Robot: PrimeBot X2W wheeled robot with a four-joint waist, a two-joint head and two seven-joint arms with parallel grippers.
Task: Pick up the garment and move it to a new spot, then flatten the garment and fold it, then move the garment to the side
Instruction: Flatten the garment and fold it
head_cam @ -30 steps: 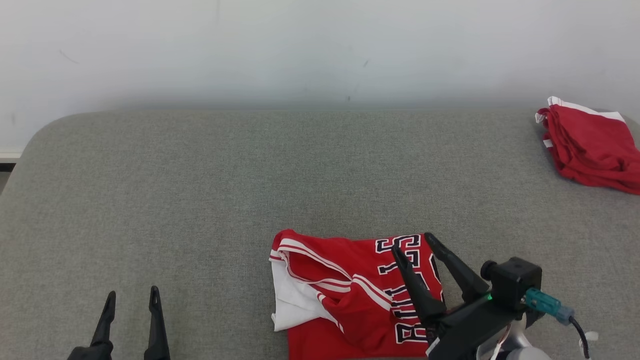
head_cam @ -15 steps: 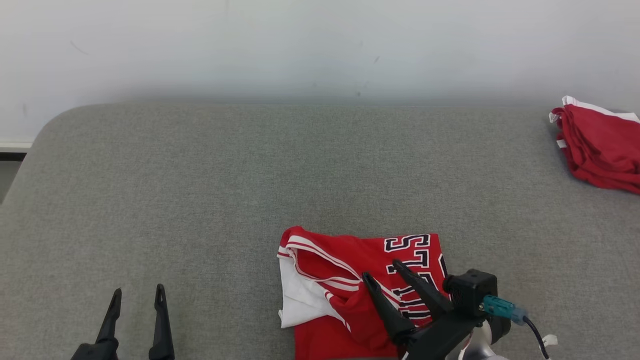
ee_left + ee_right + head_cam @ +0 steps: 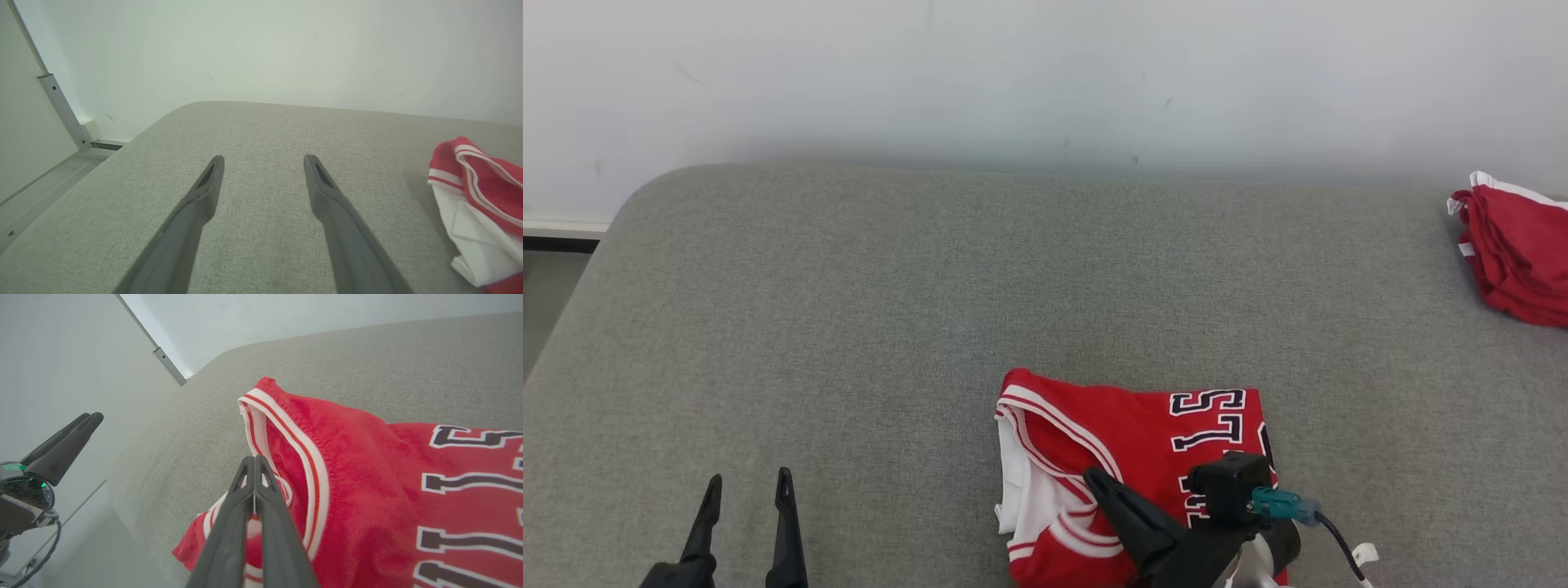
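The left hand (image 3: 748, 483) is hanging open, well left of the garment (image 3: 1143, 433), which is lying folded at the near edge of the grey padded surface (image 3: 890, 286). The right hand (image 3: 1094, 480), nearer, is pressing its clenched fingers over the garment's striped left edge. I cannot tell whether cloth is pinched.

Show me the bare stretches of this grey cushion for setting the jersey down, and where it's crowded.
Bare: the grey cushion stretch from the wall-side edge down to the jersey, and the near-left area between the open left gripper and the jersey. Crowded: near right, where the shut right gripper meets the jersey; far right, the red pile.
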